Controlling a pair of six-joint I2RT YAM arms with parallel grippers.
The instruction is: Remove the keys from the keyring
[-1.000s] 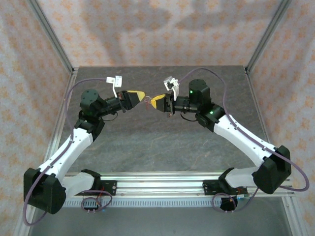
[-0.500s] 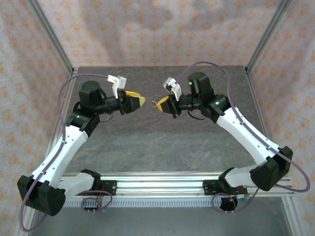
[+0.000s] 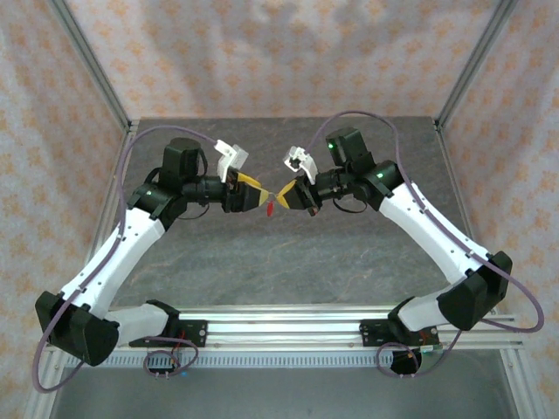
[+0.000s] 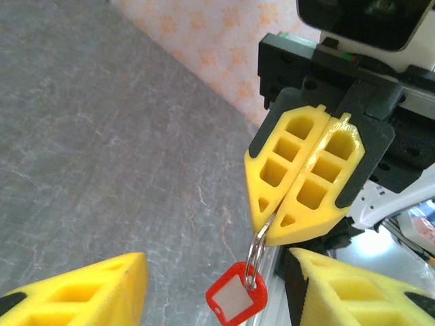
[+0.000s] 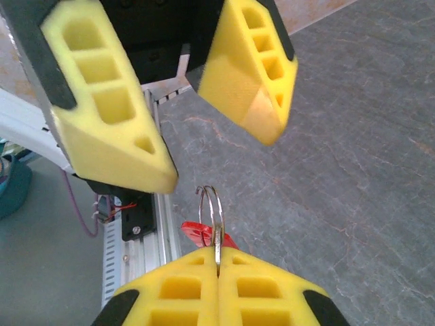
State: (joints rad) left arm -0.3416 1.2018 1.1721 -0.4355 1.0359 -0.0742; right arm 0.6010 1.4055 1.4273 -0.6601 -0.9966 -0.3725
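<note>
The keyring [image 4: 234,302], one red tag, hangs down from one thin wire loop [image 5: 212,204] at the tip of the right claw [image 4: 275,221]. That claw is squeezed tight on the loop. The left claw [image 5: 216,156] faces it, very near, half open and holding nothing.

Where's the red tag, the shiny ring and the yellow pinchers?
Small red plastic tag [image 4: 233,299], left wrist view, its pale middle.
Thin silver wire ring [image 4: 255,252], left wrist view, the loop's side.
Yellow-fingered right gripper [image 4: 273,228], left wrist view, between its fingertips.
</note>
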